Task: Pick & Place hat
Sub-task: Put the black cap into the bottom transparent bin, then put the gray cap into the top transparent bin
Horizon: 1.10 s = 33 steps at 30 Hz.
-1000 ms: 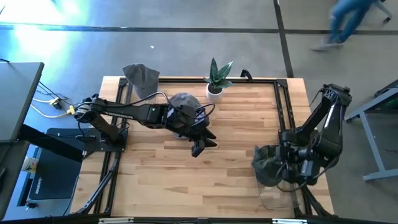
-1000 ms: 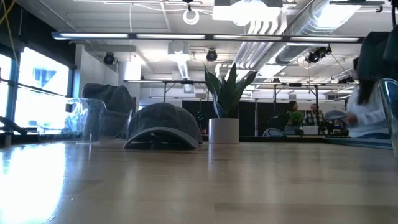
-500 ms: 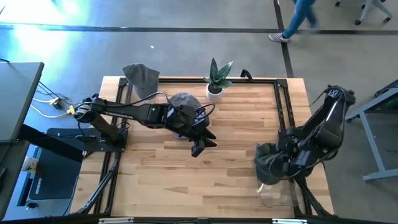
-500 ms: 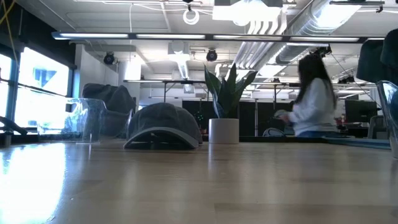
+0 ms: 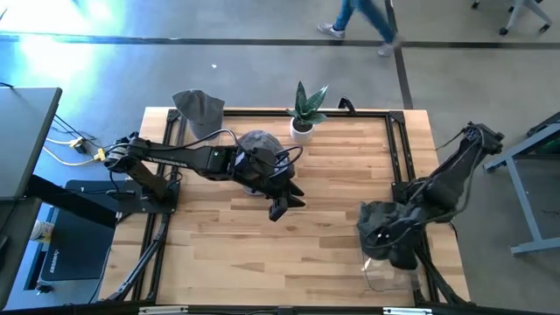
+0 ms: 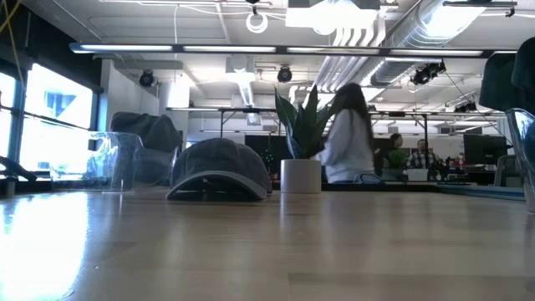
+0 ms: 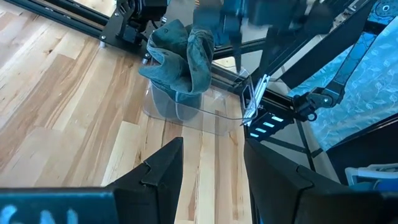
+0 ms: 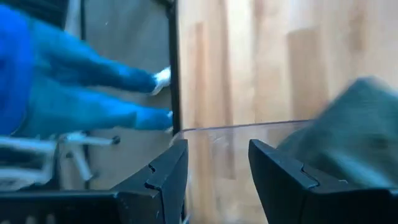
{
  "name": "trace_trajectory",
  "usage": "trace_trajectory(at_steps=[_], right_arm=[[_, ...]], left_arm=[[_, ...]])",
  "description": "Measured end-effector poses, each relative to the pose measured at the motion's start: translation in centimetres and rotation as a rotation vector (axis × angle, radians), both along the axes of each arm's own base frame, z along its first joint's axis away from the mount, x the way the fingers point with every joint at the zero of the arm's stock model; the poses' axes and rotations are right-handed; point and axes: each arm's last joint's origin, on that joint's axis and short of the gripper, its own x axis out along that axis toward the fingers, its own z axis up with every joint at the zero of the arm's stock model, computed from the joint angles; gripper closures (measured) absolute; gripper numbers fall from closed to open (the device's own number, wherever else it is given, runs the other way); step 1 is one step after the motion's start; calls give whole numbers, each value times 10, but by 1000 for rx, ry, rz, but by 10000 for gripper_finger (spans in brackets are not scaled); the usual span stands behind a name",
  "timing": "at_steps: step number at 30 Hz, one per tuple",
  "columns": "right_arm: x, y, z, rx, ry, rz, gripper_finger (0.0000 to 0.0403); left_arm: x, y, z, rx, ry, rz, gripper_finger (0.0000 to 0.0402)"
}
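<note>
A light wooden table (image 5: 324, 254) carries a clear bin (image 5: 389, 267) at its near right, a grey hat (image 5: 381, 223) draped on it. The right gripper (image 5: 395, 247) hovers there, fingers apart. Mid-table, the left gripper (image 5: 284, 206) waits open. Beyond, a person (image 6: 347, 138) crosses the room.

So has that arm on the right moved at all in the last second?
Yes. In the high view the right arm has stretched out, carrying its gripper down and left across the clear bin, away from the table's right rail.
</note>
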Motion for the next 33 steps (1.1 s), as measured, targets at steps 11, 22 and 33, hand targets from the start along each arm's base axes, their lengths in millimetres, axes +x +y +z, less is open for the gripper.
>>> trace_trajectory(at_steps=[11,22,33], right_arm=[[6,-28,-42,-292,56,-254,255],[16,-28,12,-120,-57,-264,259],[60,-20,27,-67,-634,-651,259]], left_arm=[[-2,-10,0,-14,3,-40,237],[-9,-38,-4,-37,55,-101,237],[-57,-47,-69,37,741,49,237]])
